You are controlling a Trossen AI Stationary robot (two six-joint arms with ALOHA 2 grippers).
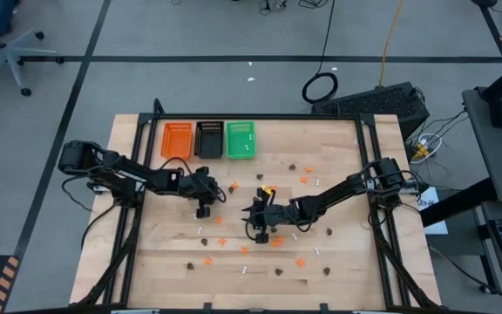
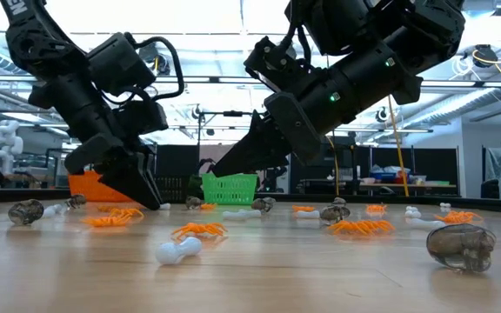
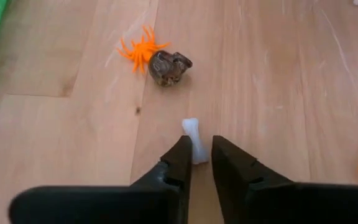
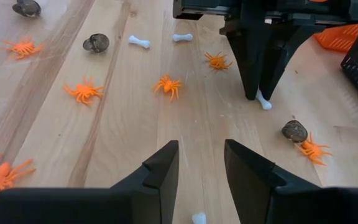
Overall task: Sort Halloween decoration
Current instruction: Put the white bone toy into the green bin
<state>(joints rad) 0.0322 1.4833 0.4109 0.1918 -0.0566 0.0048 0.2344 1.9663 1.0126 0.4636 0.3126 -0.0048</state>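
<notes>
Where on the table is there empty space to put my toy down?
Bare wood lies along the table's left edge, and in the far right corner beyond the green tray. The middle is crowded: spiders, skulls and bones scattered around both grippers.

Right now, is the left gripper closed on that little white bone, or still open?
Still slightly open. The left gripper has its fingers closing around one end of the white bone, which lies on the table.
</notes>
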